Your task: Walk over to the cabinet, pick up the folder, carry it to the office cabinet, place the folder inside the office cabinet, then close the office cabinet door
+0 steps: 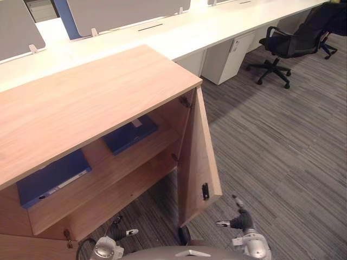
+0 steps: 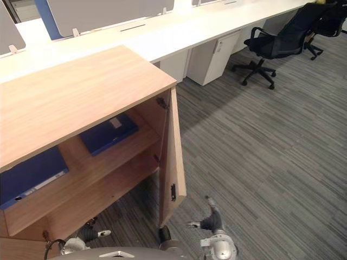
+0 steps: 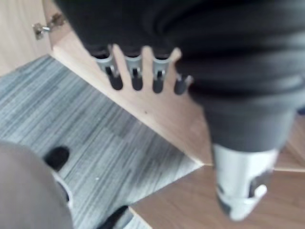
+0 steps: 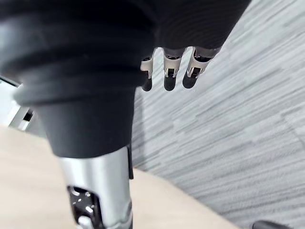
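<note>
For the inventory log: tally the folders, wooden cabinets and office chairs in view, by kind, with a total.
Blue folders: 2
Wooden cabinet: 1
Black chairs: 2, the farther one partly cut off at the edge
Total: 5

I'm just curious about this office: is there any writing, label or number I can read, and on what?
Nothing here is readable.
Left blue folder, white strip: too small to read.
Right blue folder, white patch: too small to read.
</note>
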### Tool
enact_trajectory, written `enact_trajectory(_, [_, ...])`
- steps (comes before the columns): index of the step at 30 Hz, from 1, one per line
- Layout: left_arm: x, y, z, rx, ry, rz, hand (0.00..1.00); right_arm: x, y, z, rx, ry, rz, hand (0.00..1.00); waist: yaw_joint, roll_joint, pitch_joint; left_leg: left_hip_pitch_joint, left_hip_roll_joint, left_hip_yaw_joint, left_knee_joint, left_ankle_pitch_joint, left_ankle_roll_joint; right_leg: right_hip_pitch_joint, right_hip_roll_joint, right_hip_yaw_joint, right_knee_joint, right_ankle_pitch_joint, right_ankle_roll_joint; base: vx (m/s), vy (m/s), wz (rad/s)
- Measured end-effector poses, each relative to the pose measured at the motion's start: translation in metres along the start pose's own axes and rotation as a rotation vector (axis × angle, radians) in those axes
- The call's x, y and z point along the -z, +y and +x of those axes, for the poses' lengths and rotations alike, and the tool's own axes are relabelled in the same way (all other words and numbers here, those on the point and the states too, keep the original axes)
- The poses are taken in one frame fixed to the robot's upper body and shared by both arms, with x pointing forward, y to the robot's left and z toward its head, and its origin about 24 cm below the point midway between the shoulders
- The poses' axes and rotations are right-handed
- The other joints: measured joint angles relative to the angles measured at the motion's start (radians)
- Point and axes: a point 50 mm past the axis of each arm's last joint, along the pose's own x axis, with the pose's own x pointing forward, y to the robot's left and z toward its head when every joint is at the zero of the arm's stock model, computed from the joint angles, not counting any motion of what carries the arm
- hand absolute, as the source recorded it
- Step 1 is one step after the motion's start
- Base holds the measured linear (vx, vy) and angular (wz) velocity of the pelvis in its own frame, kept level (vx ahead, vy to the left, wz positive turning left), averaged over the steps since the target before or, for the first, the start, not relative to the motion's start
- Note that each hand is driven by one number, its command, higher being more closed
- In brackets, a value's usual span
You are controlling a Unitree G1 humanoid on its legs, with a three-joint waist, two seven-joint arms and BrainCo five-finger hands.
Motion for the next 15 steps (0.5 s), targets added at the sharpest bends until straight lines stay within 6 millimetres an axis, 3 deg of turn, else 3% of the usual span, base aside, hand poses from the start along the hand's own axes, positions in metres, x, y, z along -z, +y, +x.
enact_trajectory(5, [0.004, 0.005, -0.001, -0.011, 0.009, 0.01, 0.0, 0.022, -0.025, 0.005, 0.076, 0.092, -0.087, 0.0, 0.005, -0.005, -0.006, 0.013, -0.001, -0.013, 0.0, -0.007, 0.0, 0.015, -0.003, -0.013, 0.01, -0.018, -0.001, -0.01, -0.01, 0.08])
enact_trajectory(7, [0.004, 0.008, -0.001, -0.016, 0.009, 0.01, 0.0, 0.034, -0.023, 0.003, 0.069, 0.158, -0.084, 0.0, 0.013, -0.01, -0.008, 0.013, -0.003, -0.03, -0.002, -0.007, 0.0, 0.022, -0.007, -0.032, 0.014, -0.025, 0.0, -0.01, -0.02, 0.22])
enact_trajectory(15, [0.006, 0.01, -0.001, -0.024, 0.014, 0.007, 0.0, 0.041, -0.006, 0.012, 0.009, 0.236, -0.068, 0.0, 0.024, -0.007, -0.011, 0.016, -0.017, -0.084, -0.014, 0.002, 0.014, 0.046, -0.026, -0.088, 0.023, -0.038, 0.018, 0.0, -0.013, 0.22])
